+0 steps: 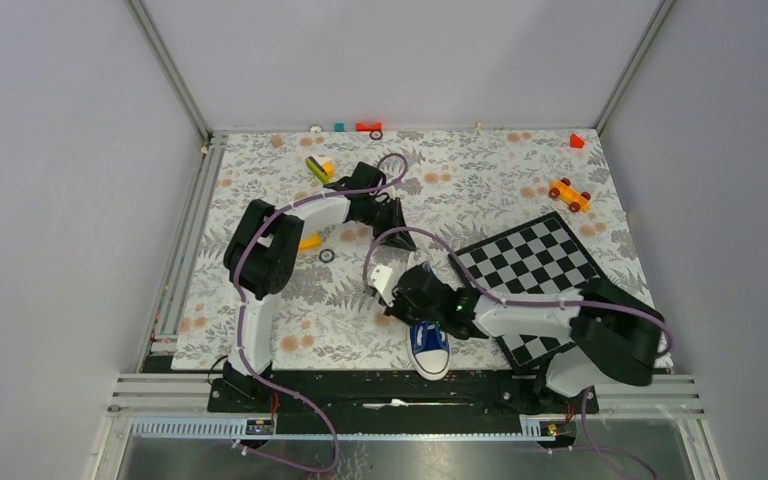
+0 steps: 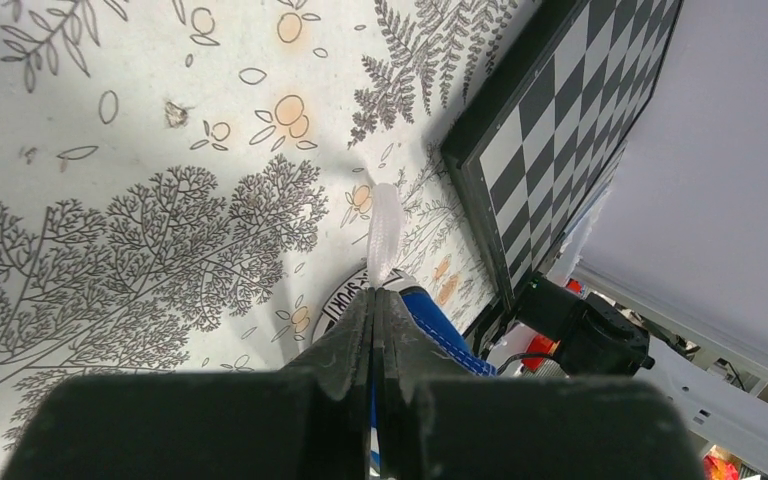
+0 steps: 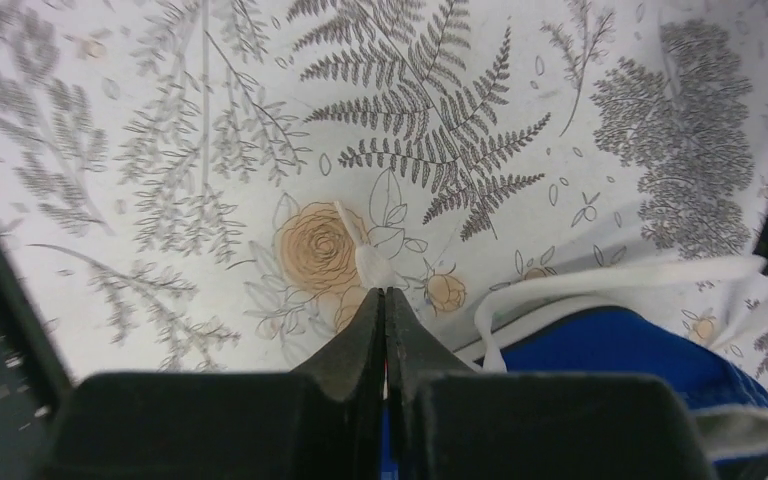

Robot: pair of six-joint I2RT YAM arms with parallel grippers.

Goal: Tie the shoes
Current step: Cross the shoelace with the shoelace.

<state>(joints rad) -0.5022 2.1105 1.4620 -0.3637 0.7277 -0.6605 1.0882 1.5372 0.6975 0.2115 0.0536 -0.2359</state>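
A small blue sneaker with a white toe cap lies at the table's near edge, toe toward the arm bases. My right gripper is at its heel end. In the right wrist view that gripper is shut, a white lace end pokes out past the tips, and the blue shoe lies lower right with lace loops over it. My left gripper hovers farther back. Its jaws are pressed together on a white lace that sticks out beyond them, with the shoe below.
A black-and-white chessboard lies right of the shoe under the right arm. An orange toy car, a red block, a yellow-green piece and a small black ring are scattered on the floral cloth.
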